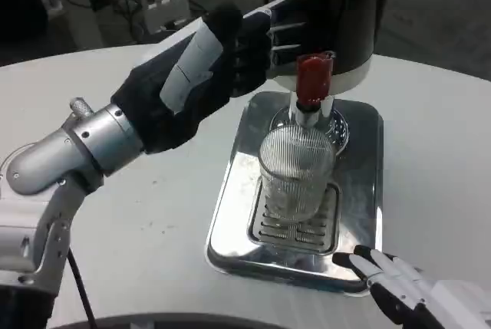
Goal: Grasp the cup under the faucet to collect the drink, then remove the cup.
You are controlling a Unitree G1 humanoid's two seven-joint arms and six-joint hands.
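White table (138, 252) carries everything; landmark is the steel drip tray (360, 183). Dark dispenser (337, 14) stands at the tray's far edge, its red faucet handle (313, 77) hanging over the tray's far half. Left hand (203, 76) is raised beyond the tray's far-left corner, fingers reaching toward the red handle; whether they touch it I cannot tell, and they close on nothing that I can make out. Ribbed clear cup (295, 172) stands upright mid-tray, on the slotted grate (295, 225), directly below the faucet. Looks empty, though hard to be sure through the ribbing. Right hand (403, 287) sits at the tray's near-right corner, raised above the table, fingers apart and pointing at the tray, holding nothing, well short of the cup.

Step judged: get the cup gripped before the drink runs. Do it well: bring the right hand in from the tray's right side, wrap the cup's middle, keep it upright and centred under the spout. Ribbed wall should help the grip. Don't nudge the cup off the grate.
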